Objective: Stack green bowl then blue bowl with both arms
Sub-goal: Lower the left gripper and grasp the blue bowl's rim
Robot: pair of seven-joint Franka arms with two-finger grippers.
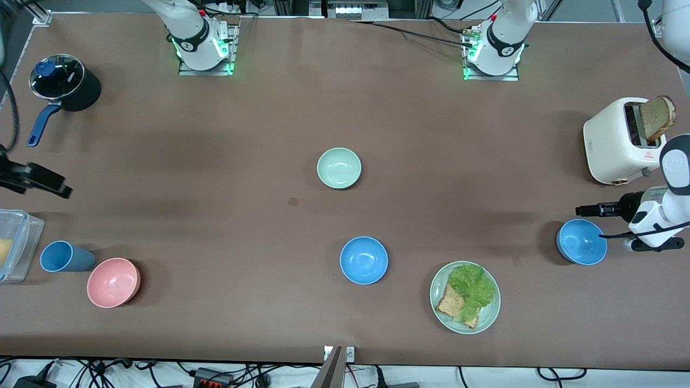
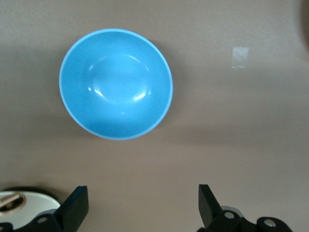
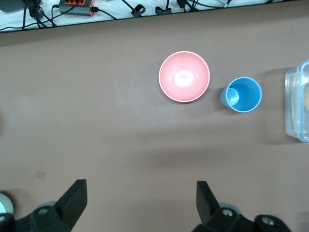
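The pale green bowl (image 1: pixel 339 168) stands upright at the middle of the table. One blue bowl (image 1: pixel 364 260) sits nearer the front camera than it. A second blue bowl (image 1: pixel 581 242) (image 2: pixel 116 83) lies at the left arm's end, next to my left gripper (image 1: pixel 653 245) (image 2: pixel 143 203). That gripper hangs open and empty over bare table beside this bowl. My right gripper (image 1: pixel 32 180) (image 3: pixel 141 200) hovers open and empty over the right arm's end of the table, apart from all the bowls.
A white toaster (image 1: pixel 620 141) with a slice of bread and a green plate (image 1: pixel 488 318) with lettuce and toast are toward the left arm's end. A pink bowl (image 1: pixel 113 282) (image 3: pixel 184 76), blue cup (image 1: pixel 63 256) (image 3: pixel 243 94), clear container (image 1: pixel 19 245) and black pot (image 1: pixel 67 83) are at the right arm's end.
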